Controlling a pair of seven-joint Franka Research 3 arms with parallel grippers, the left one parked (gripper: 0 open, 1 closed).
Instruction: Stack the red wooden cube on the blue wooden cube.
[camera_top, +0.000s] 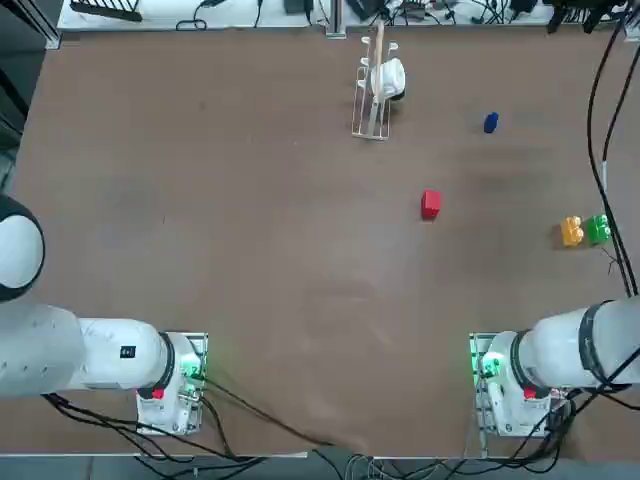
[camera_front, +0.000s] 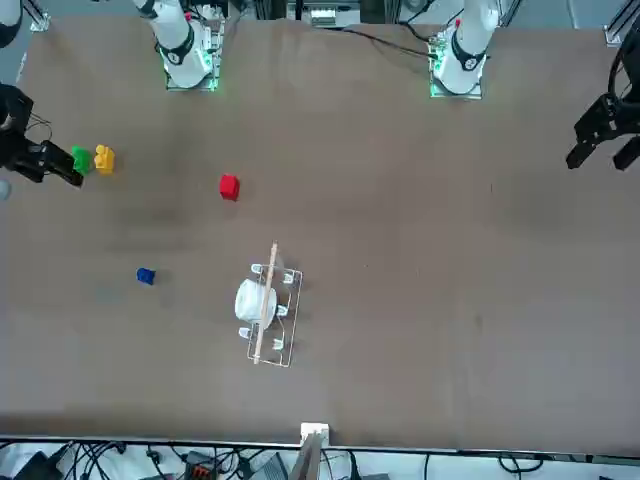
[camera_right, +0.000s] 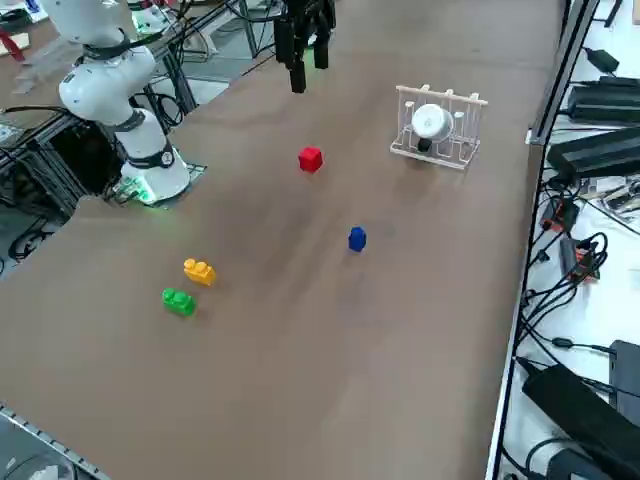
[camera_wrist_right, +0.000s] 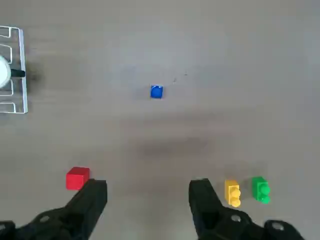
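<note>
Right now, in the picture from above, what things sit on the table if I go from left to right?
Rack with a white cup → red cube → blue cube → orange block → green block.

A robotics lab. 2 white arms are bolted by lit bases (camera_top: 497, 372) to 1 brown table (camera_top: 250, 250) (bare apart from a few small test props). Cables (camera_top: 460, 12) crowd the table's 12 o'clock edge in the top view. Black power bricks (camera_right: 600, 150) and loose wires line a white bench at 3 o'clock in the side view.
</note>
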